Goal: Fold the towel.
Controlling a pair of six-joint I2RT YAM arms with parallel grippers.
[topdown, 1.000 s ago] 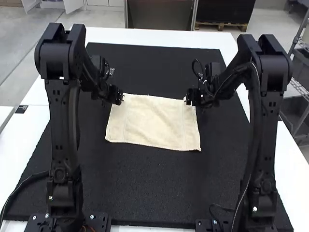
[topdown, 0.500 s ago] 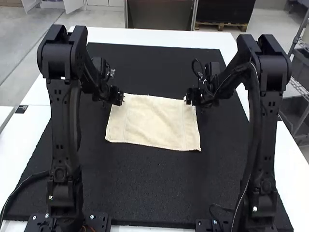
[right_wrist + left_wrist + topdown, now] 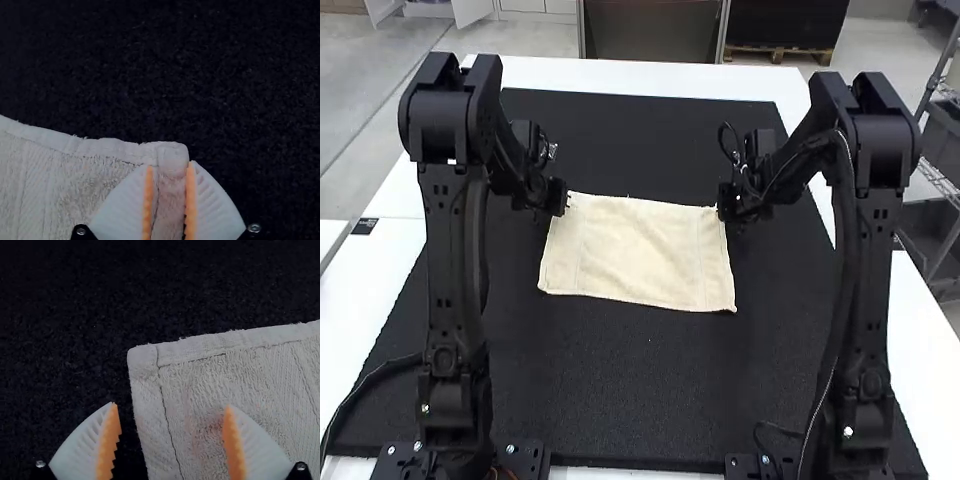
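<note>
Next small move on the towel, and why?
Probably ease the left gripper down slightly if needed, then close it near the towel's far-left corner. Its fingers stand apart, one to each side of the side hem, and the towel lies spread, so a fold likely needs that grip.

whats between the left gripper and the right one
A cream, rectangular cloth towel lies flat on the black mat between the left gripper and the right gripper, as the high view shows.

Cream towel (image 3: 638,255), black mat (image 3: 620,390), white table (image 3: 365,290), orange pads (image 3: 108,442)
</note>
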